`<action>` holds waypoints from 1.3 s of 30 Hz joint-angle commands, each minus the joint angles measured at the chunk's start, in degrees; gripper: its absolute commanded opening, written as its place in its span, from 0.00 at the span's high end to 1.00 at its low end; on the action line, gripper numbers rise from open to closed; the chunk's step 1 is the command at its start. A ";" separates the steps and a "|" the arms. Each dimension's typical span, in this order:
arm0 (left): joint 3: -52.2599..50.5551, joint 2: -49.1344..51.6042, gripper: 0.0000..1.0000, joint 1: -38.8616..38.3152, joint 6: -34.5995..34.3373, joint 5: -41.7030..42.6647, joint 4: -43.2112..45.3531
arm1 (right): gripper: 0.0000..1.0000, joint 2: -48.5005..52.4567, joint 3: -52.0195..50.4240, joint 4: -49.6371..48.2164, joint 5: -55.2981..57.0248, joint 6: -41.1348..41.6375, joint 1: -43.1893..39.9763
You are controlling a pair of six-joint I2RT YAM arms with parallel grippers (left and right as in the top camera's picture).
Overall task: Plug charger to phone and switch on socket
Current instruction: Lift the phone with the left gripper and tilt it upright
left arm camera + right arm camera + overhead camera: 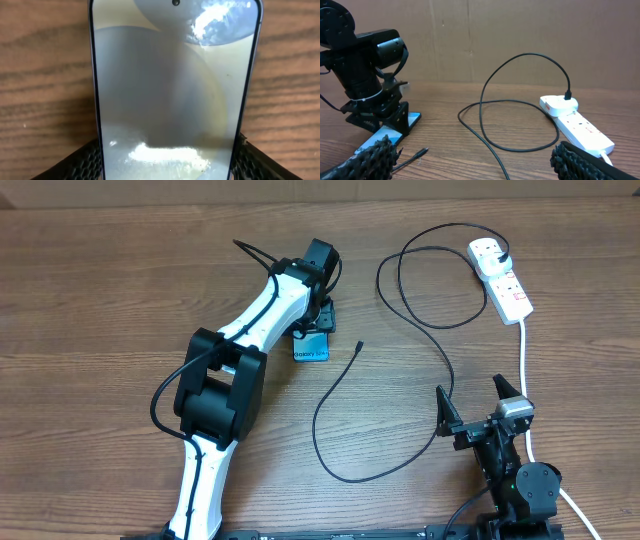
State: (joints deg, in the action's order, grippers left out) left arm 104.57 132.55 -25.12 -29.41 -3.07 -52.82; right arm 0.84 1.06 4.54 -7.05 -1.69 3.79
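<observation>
Wood-grain tabletop fills every view, with a plain brown board behind its far edge. On your left gripper point(316, 328), the pads point(85, 162) close in on both long edges of the phone point(170, 100), so it looks clamped. The phone lies flat near the middle of the table, a little toward the far edge.

Your right gripper point(468, 390) is spread wide and holds nothing, sitting by the near edge on the right side.

Just right of the phone, the connector tip point(358, 346) lies loose on the wood, close to the phone but not touching it. From there the charger cable point(315, 425) curls toward the near edge, then loops back to the far right corner. Its white plug point(490, 250) is already seated in the power strip point(510, 285) there.

By my reading, only the plug end is done. You have yet to pick up the tip and push it into the phone. The red switch is too small to read, so count it as not yet pressed.
</observation>
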 commanded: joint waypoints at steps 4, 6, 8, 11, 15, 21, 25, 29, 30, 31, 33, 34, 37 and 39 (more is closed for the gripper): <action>2.95 1.57 0.34 0.09 0.00 4.13 -5.18 | 0.00 -0.68 -0.57 -0.17 0.39 -0.09 0.26; 4.74 1.57 0.36 0.20 -0.04 6.08 -6.73 | 0.00 -0.68 -0.57 -0.17 0.37 -0.09 0.26; 6.29 1.57 0.36 0.48 -0.39 8.90 -8.15 | 0.00 -0.68 -0.57 -0.15 0.39 -0.09 0.26; 7.72 1.57 0.36 1.27 -0.39 13.60 -9.38 | 0.00 -0.68 -0.57 -0.17 0.39 -0.09 0.26; 8.11 1.57 0.36 2.93 -0.39 19.52 -10.21 | 0.00 -0.68 -0.57 -0.17 0.39 -0.09 0.26; 8.11 1.57 0.37 6.80 -0.37 33.99 -10.88 | 0.00 -0.68 -0.57 -0.15 0.39 -0.09 0.26; 8.11 1.57 0.37 10.16 -0.37 47.25 -10.73 | 0.00 -0.68 -0.57 -0.15 0.39 -0.09 0.26; 8.11 1.57 0.38 12.85 -0.37 58.42 -10.21 | 0.00 -0.68 -0.57 -0.15 0.39 -0.09 0.26; 8.11 1.57 0.39 13.55 -0.37 61.37 -10.08 | 0.00 -0.68 -0.57 -0.17 0.39 -0.09 0.26; 8.11 1.57 0.40 14.08 -0.39 63.80 -9.92 | 0.00 -0.68 -0.57 -0.17 0.39 -0.09 0.26; 8.11 1.57 0.40 15.26 -0.39 68.85 -9.75 | 0.00 -0.68 -0.57 -0.17 0.39 -0.09 0.26; 8.11 1.57 0.40 15.80 -0.42 71.25 -9.77 | 0.00 -0.68 -0.57 -0.15 0.39 -0.09 0.26; 8.11 1.57 0.40 17.33 -1.36 80.00 -9.75 | 0.00 -0.68 -0.57 -0.17 0.39 -0.09 0.26; 8.11 1.57 0.40 18.08 -2.99 83.58 -9.73 | 0.00 -0.68 -0.57 -0.17 0.39 -0.09 0.26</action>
State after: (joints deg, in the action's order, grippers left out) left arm 111.04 134.06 -8.32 -30.04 64.97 -62.74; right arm 0.84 1.06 4.58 -7.07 -1.72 3.79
